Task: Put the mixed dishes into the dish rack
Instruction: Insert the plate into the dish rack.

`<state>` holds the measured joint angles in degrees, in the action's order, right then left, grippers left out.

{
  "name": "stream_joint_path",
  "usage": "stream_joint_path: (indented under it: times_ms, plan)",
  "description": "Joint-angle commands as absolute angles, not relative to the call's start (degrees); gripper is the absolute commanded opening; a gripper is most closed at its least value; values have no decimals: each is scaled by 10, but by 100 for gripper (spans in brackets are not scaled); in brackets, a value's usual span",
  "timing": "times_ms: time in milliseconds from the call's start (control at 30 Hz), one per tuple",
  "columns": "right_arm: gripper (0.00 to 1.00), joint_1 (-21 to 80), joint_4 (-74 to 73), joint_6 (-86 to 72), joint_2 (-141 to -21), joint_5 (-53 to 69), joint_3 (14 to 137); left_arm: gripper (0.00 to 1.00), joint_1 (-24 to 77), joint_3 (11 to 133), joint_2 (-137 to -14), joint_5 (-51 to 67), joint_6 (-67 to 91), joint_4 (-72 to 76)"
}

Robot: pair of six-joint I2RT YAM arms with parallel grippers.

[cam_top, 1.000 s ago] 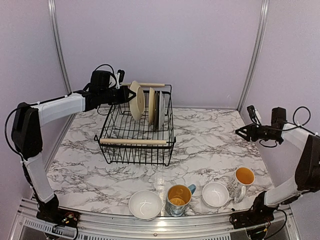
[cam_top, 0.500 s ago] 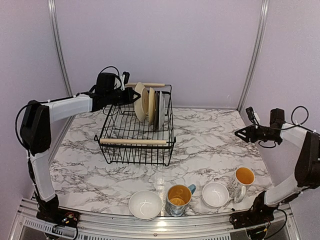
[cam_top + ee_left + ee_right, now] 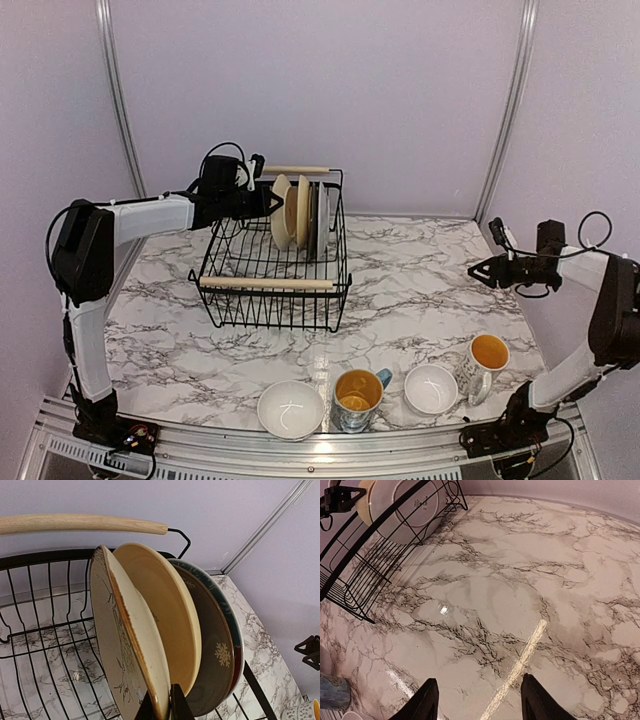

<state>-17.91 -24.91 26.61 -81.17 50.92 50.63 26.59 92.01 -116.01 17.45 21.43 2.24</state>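
The black wire dish rack (image 3: 275, 262) stands at the back left. Pale yellow (image 3: 167, 615), grey snowflake-marked (image 3: 215, 645), teal (image 3: 237, 630) and red plates stand on edge in it. My left gripper (image 3: 262, 200) is shut on the rim of the cream bird plate (image 3: 125, 645), held upright in the rack just left of the yellow plate; its fingertips (image 3: 180, 707) pinch the upper rim. My right gripper (image 3: 478, 270) is open and empty above the marble at the right, also in its wrist view (image 3: 480, 700). Two white bowls (image 3: 290, 408) (image 3: 431, 388) and two yellow-lined mugs (image 3: 358, 396) (image 3: 484, 362) sit along the front edge.
The rack's wooden handles (image 3: 265, 284) (image 3: 75, 522) run along its near and far ends. The right wrist view shows the rack's corner (image 3: 365, 570) at its upper left. Metal frame posts (image 3: 510, 100) stand at the back corners against the purple walls.
My left gripper has moved right with the cream plate, bringing it more upright and close against the yellow plate. My right gripper has shifted slightly.
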Motion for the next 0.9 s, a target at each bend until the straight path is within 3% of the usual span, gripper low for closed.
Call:
stream_joint_path:
  times_ms: [0, 867]
  plan:
    - [54, -181, -257, 274, -828, 502, 517, 0, 268, 967, -1160, 174, 205, 131]
    - [54, -181, -268, 281, -853, 505, 524, 0, 269, 991, -1214, 174, 207, 116]
